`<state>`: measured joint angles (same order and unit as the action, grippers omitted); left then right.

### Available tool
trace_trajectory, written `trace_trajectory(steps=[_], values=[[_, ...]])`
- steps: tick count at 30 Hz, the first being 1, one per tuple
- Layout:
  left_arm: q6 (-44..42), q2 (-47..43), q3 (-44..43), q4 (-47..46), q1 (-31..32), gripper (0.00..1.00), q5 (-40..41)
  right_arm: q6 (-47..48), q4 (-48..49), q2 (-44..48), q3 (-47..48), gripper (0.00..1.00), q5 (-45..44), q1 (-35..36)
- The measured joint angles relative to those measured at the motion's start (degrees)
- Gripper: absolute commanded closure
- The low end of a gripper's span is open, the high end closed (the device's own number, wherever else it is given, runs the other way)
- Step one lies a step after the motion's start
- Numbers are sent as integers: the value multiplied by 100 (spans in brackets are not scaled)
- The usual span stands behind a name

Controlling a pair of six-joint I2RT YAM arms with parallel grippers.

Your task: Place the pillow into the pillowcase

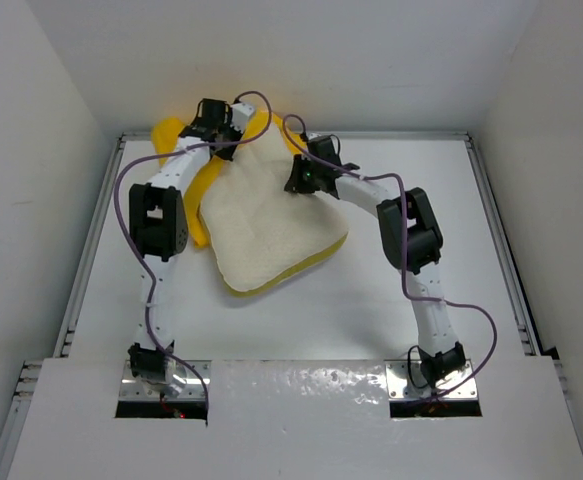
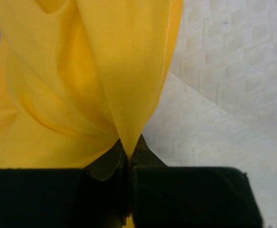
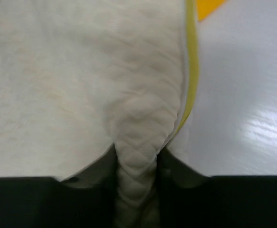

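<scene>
The cream-white dimpled pillow lies in the middle of the table with its pale yellow edge band toward the front. The bright yellow pillowcase is bunched behind and to the left of it, partly under it. My left gripper is shut on a fold of the pillowcase at the far left corner, with the pillow beside it. My right gripper is shut on a pinch of the pillow at its far right edge. The pillowcase print is hidden.
Raised rails edge the white table at left, right and back, with white walls beyond. A scrap of yellow fabric shows past the pillow's edge in the right wrist view. Purple cables loop over both arms.
</scene>
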<state>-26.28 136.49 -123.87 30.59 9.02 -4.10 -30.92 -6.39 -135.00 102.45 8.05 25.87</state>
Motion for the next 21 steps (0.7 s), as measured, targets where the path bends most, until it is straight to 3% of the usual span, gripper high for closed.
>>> trace_trajectory(steps=[1, 7, 14, 21], values=[[0, 0, 0, -13, 0, 100, -74, -22, 63, -9, -2, 100, 114, 4], [190, -341, 286, -184, -109, 100, -866, 170, 337, 170, -328, 100, 116, 177], [413, -885, 544, -28, -94, 100, -2216, 1329, 470, 1499, -1840, 100, -599, 1069], [-393, -1329, 835, 531, 57, 97, -3324, 1685, 529, 2382, -2669, 100, -625, 1399]])
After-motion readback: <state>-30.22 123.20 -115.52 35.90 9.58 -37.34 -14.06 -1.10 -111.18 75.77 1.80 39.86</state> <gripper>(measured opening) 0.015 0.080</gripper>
